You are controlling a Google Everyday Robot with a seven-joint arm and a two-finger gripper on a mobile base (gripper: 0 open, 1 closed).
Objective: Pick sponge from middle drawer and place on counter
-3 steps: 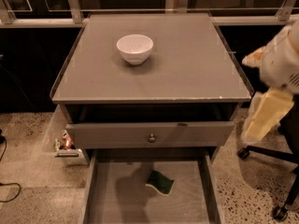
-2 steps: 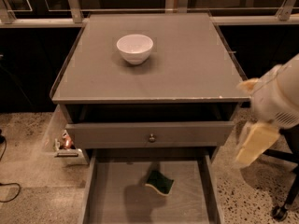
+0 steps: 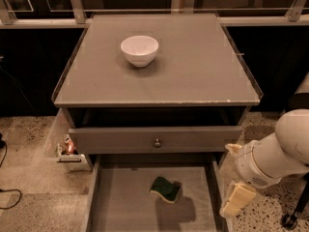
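The sponge [image 3: 165, 189], dark green on top with a yellow layer, lies on the floor of the open middle drawer [image 3: 123, 202], a little right of its centre. The counter [image 3: 193, 71] is the grey cabinet top above it. My gripper [image 3: 235, 202] hangs from the white arm [image 3: 275, 153] at the right, just outside the drawer's right wall. It is level with the sponge, well to its right, and holds nothing that I can see.
A white bowl [image 3: 139, 50] stands on the counter, back left of centre. A grey drawer front with a round knob [image 3: 157, 142] sticks out slightly above the open drawer. Small clutter [image 3: 67, 149] sits on the floor at the cabinet's left. A dark wheeled base [image 3: 289, 220] is at far right.
The arm has come down and leftward, from beside the counter's right edge to beside the open drawer's right wall. The sponge and bowl have not moved.
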